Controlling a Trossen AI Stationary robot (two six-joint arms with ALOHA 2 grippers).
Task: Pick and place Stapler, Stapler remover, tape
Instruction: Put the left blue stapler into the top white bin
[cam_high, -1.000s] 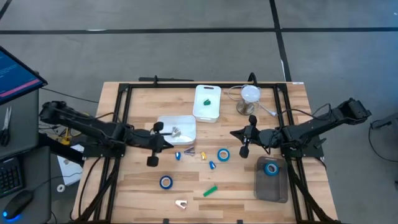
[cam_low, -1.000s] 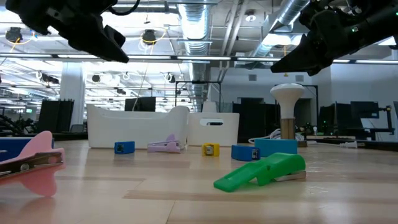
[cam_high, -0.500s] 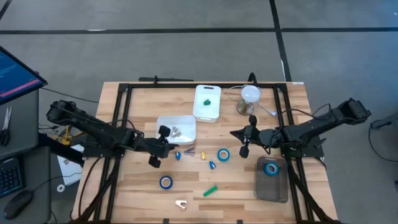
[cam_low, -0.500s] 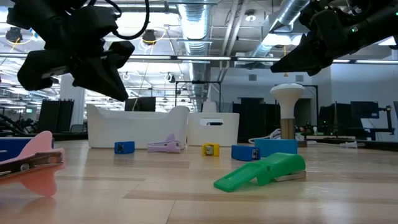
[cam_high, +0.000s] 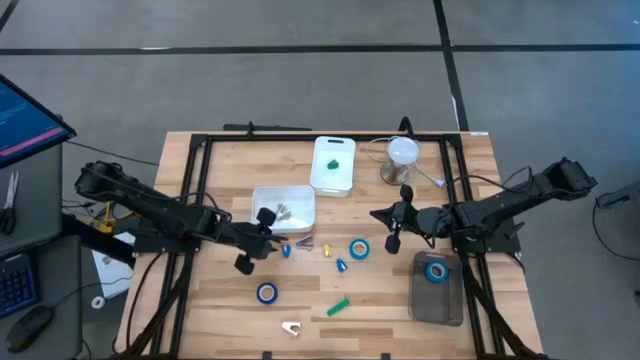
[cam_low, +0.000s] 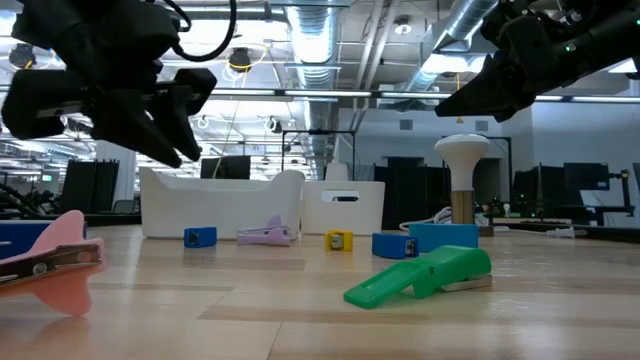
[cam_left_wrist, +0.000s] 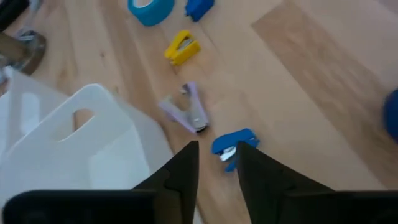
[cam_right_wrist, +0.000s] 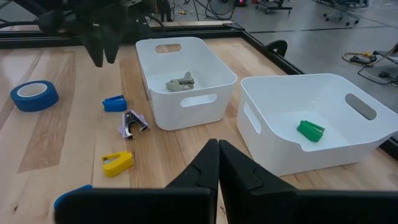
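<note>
My left gripper (cam_high: 277, 236) (cam_left_wrist: 217, 152) is open by a narrow gap and hangs above the table next to the middle of the near side of a white tub (cam_high: 283, 207), touching nothing. A small blue stapler (cam_left_wrist: 231, 144) (cam_high: 286, 250) lies just beyond its fingertips. A purple stapler remover (cam_high: 305, 243) (cam_left_wrist: 186, 112), a yellow stapler (cam_high: 326, 249) and another blue one (cam_high: 341, 265) lie nearby. One blue tape roll (cam_high: 359, 248) lies mid-table and a second (cam_high: 267, 292) nearer the front. A third (cam_high: 436, 270) sits in a grey tray. My right gripper (cam_high: 375, 213) (cam_right_wrist: 217, 149) waits shut, raised.
A second white tub (cam_high: 333, 165) holds a green item; the first holds a grey one (cam_right_wrist: 180, 81). A green stapler (cam_high: 338, 306) (cam_low: 420, 275) and a pink stapler remover (cam_high: 291, 327) (cam_low: 55, 262) lie near the front edge. A white-topped stand (cam_high: 400, 158) rises at the far right.
My left gripper has turned and come down, closing in on the small blue stapler beside the tub. The right arm and all the objects have kept still.
</note>
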